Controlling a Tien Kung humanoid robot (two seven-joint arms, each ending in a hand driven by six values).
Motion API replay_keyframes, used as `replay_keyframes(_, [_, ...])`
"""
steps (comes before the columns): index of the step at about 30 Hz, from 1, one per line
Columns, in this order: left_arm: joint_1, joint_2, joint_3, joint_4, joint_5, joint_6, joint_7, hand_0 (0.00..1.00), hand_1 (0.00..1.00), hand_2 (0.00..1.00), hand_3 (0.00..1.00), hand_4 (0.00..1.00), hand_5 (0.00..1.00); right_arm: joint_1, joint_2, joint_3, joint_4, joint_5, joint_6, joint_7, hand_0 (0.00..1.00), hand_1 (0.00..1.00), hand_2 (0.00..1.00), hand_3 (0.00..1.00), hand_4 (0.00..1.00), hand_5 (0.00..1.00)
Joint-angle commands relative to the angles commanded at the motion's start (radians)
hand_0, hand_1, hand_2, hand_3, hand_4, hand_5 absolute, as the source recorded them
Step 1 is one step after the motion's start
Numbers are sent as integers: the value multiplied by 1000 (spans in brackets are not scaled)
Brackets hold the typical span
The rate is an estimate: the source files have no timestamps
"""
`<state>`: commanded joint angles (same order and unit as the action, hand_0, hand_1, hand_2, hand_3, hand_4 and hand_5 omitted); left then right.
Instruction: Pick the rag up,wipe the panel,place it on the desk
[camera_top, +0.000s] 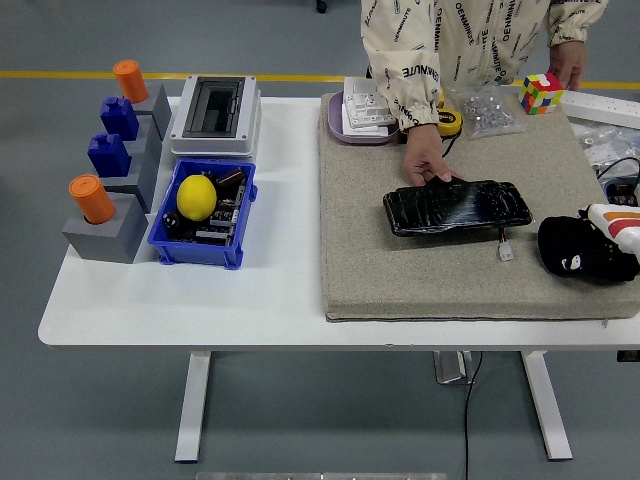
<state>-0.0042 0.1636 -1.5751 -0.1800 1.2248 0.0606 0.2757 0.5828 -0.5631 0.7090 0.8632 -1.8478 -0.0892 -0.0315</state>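
The rag (578, 252), a black bunched cloth, lies at the right edge of the grey mat (370, 250), just right of the panel (457, 207) and just beside a small white connector (506, 253). The right hand (610, 236) enters from the right edge and sits against the rag; its white and orange parts show above the cloth, but whether its fingers have closed on the fabric cannot be told. The left hand is not in view. Judged from its look, the rag is light, soft and limp; it should bunch under a grip, so it is best taken across the raised middle of the heap, not at a loose edge. The panel is flat, dark and glossy, probably stiff and possibly fragile, and a person's hand (426, 166) presses on its far left corner, apparently steadying it. Containers: the blue bin (165, 240) on the white tabletop (270, 300) holds a lemon (196, 197) lying on dark circuit parts. The purple tray (335, 125) at the mat's far edge holds white packets. A clear bag (490, 108) holds small metal pieces. The grey electrical box (214, 116) stands behind the bin; its contents cannot be made out.
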Motion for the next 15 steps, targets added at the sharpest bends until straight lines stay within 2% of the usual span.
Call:
replay_keyframes(8, [-1, 1, -1, 0, 2, 0, 0, 649, 698, 748, 566, 602, 477, 3, -2, 4, 3, -8, -3, 1, 393, 491, 526, 505, 780, 243])
replay_keyframes(9, [-1, 1, -2, 0, 2, 0, 0, 650, 699, 748, 566, 602, 477, 3, -2, 4, 4, -9, -3, 0, 359, 469, 507, 498, 762, 219])
replay_keyframes(15, [-1, 1, -4, 0, 1, 0, 0, 650, 699, 748, 566, 602, 477, 7, -6, 8, 7, -13, -2, 0, 359, 469, 507, 498, 762, 219])
